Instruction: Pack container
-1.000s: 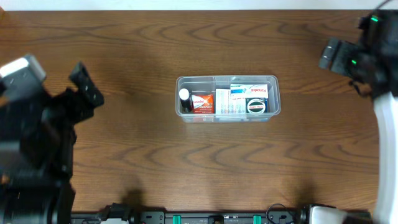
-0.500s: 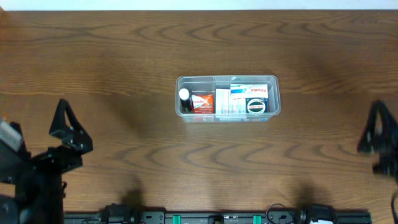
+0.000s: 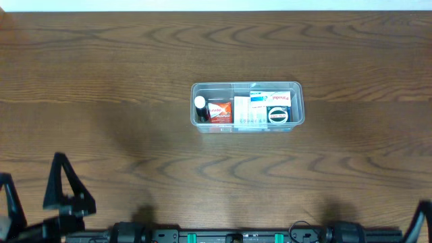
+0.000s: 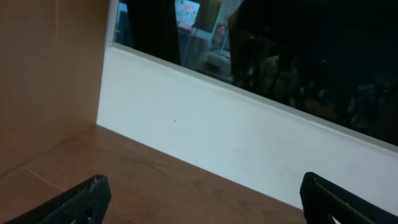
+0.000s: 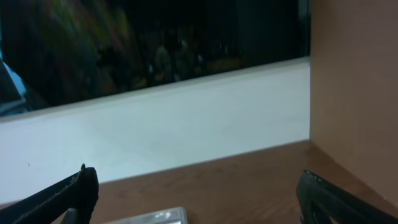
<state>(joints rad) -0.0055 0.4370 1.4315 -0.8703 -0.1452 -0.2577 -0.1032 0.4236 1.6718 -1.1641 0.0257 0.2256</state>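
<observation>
The clear plastic container [image 3: 295, 94] stands at the middle of the wooden table. It holds a small dark bottle with a white cap [image 3: 200, 106], an orange-red packet [image 3: 219, 111], white boxes [image 3: 247, 110], a white and red box [image 3: 279, 98] and a round green tin [image 3: 278, 116]. My left gripper [image 3: 34, 194] is at the front left corner, far from the container, open and empty. It also shows open in the left wrist view [image 4: 208, 202]. My right gripper [image 3: 425, 217] is only a sliver at the front right corner. The right wrist view shows it open [image 5: 199, 199], with a container corner [image 5: 155, 216] below.
A white wall and a dark window fill both wrist views beyond the table's far edge [image 4: 186, 168]. Brown side panels stand at the far left [image 4: 43, 81] and far right [image 5: 354, 81].
Both arms have pulled back from the table's sides to its front corners and have nearly left the overhead view. The container and its contents have not moved.
</observation>
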